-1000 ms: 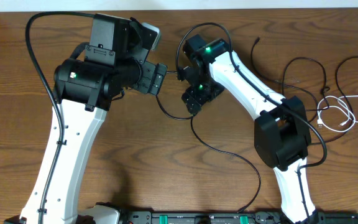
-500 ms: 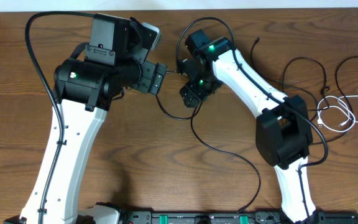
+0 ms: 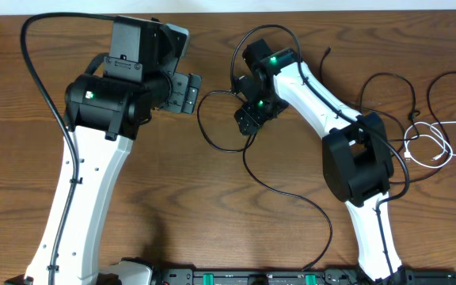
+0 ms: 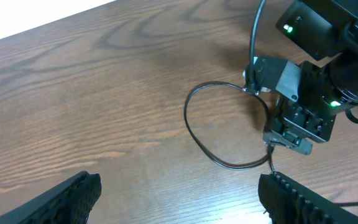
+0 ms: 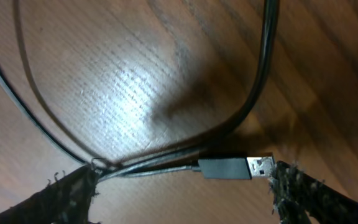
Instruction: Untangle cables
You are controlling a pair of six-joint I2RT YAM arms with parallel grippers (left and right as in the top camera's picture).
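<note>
A thin black cable (image 3: pixel 279 190) loops on the wood between my two arms and trails toward the front edge. My right gripper (image 3: pixel 248 120) hangs low over that loop, open. In the right wrist view the cable's USB plug (image 5: pixel 232 168) lies on the table between the spread fingertips (image 5: pixel 67 193), untouched by either, with two strands (image 5: pixel 253 93) curving away. My left gripper (image 3: pixel 182 93) stands open to the left of the loop with nothing in it. In the left wrist view the black loop (image 4: pixel 187 118) lies ahead of the empty left gripper (image 4: pixel 179 205).
More cables lie tangled at the right: black ones (image 3: pixel 386 87) and a white one (image 3: pixel 434 146). The right arm (image 3: pixel 359 170) crosses the table's middle right. A black bar (image 3: pixel 236 277) runs along the front edge.
My left gripper has drawn back to the left, away from the loop. The right gripper's jaws have spread wider and the loop lies on the table as before.
</note>
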